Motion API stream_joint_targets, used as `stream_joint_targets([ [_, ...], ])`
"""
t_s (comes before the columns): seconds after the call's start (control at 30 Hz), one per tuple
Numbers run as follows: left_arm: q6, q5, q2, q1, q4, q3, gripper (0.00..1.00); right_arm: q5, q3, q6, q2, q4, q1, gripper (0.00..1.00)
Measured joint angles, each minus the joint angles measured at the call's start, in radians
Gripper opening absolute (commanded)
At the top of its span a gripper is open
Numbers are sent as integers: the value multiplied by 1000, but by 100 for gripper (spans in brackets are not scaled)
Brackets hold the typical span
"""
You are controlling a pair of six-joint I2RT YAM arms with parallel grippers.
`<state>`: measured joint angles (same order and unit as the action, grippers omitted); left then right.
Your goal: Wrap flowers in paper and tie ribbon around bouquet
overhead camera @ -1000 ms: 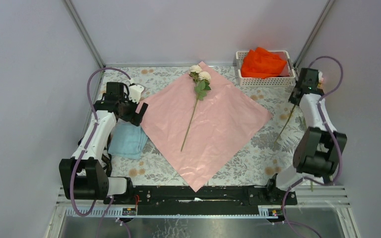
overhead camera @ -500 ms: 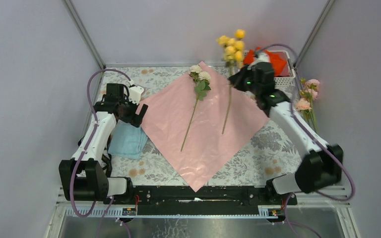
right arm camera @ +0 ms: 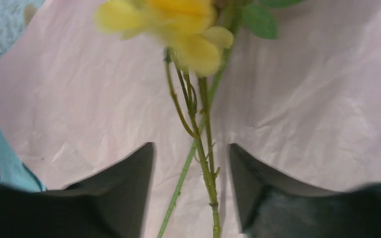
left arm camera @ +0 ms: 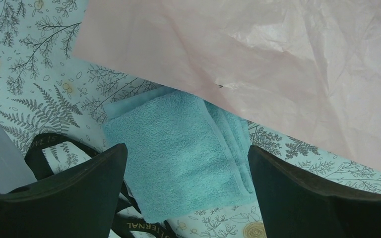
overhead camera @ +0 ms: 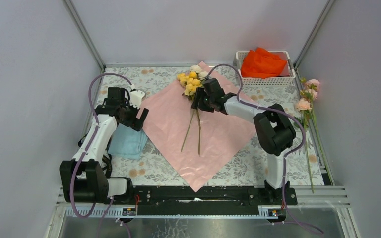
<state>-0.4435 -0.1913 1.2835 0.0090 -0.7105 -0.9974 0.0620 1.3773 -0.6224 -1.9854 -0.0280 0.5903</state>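
Top view, clock directions with 12 at the far wall.

- Paper (overhead camera: 218, 134): flat on the table (overhead camera: 258, 148) as a diamond, pale pink face up, at centre.
- White roses (overhead camera: 196, 69) and yellow roses (overhead camera: 189, 82): heads at the paper's 12 o'clock corner. Stems lie on the sheet running toward 6 and cross partway down.
- Pink roses (overhead camera: 305, 101): off the paper, at the table's 3 o'clock edge.
- Right gripper (overhead camera: 199, 103): low over the stems just below the heads. Fingers are spread, stems in the gap, no contact seen.
- Left gripper (left arm camera: 187, 158): at the paper's 9 o'clock corner, spread wide above the blue cloth (overhead camera: 128, 141), holding nothing.
- Ribbon (left arm camera: 43, 142): black and lettered, looped beside that cloth.
- Basket (overhead camera: 265, 82) with orange cloth (overhead camera: 263, 63): at 1 o'clock.
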Motion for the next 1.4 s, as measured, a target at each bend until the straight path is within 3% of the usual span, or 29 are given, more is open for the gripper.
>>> stream_joint_targets([
  [0.03, 0, -2, 2, 0, 2, 1, 99, -9, 0, 13, -1, -18, -5, 85],
  [0.13, 0, -3, 5, 0, 6, 3, 99, -52, 29, 71, 4, -89, -29, 99],
  [0.23, -1, -3, 11, 0, 8, 4, 99, -115, 34, 180, 70, -193, -90, 100],
  [0.33, -5, -5, 12, 0, 11, 8, 99, -161, 14, 274, 197, -261, -230, 100],
  [0.4, -5, -8, 13, 0, 16, 10, 99, -211, -12, 318, 290, -275, -375, 99],
  [0.5, -5, -13, 14, 0, 18, 13, 99, -352, -68, 378, 389, -274, -654, 88],
  [0.6, -5, -16, 17, 0, 22, 13, 99, -445, -117, 414, 387, -287, -822, 91],
  [0.7, -4, -16, 19, 0, 22, 13, 99, -470, -166, 434, 343, -304, -873, 99],
  [0.97, -4, -15, 19, 0, 21, 13, 99, -406, -195, 436, 169, -303, -985, 95],
  [1.07, -4, -15, 19, 0, 21, 13, 99, -386, -189, 431, 125, -303, -1026, 86],
  [1.13, -4, -15, 19, 0, 21, 13, 99, -366, -181, 430, 104, -301, -1039, 70],
  [1.17, -4, -15, 19, 0, 20, 13, 99, -352, -174, 428, 98, -299, -1043, 56],
  [1.23, -4, -14, 19, 0, 20, 13, 99, -321, -160, 428, 89, -295, -1045, 37],
  [1.4, -4, -15, 19, 0, 20, 13, 99, -204, -151, 435, 80, -294, -1044, 2],
])
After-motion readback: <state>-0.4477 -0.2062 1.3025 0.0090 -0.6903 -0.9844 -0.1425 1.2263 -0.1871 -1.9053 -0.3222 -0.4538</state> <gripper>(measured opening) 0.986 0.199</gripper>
